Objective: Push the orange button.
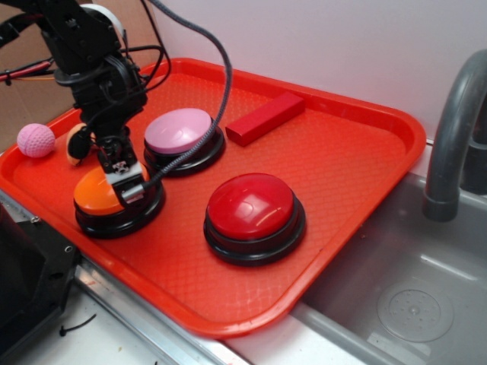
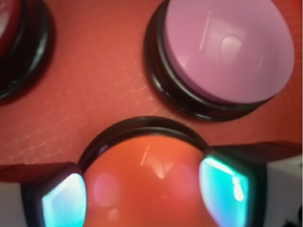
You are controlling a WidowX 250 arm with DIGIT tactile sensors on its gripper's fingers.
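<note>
The orange button (image 1: 95, 195), a glossy orange dome on a black base, sits at the front left of the red tray (image 1: 358, 152). My gripper (image 1: 122, 179) points straight down onto its top, right over the dome and touching it or nearly so. In the wrist view the dome (image 2: 147, 179) fills the space between my two fingers (image 2: 64, 203), which stand wide apart on either side of it. The gripper (image 2: 144, 198) is open and holds nothing.
A pink-domed button (image 1: 180, 131) (image 2: 227, 52) stands just behind the orange one, a red-domed button (image 1: 253, 205) (image 2: 14, 42) to the right. A red block (image 1: 265, 118) lies at the tray's back. A pink ball (image 1: 36, 140) rests at the left rim. Sink (image 1: 411, 289) and faucet (image 1: 456, 129) lie to the right.
</note>
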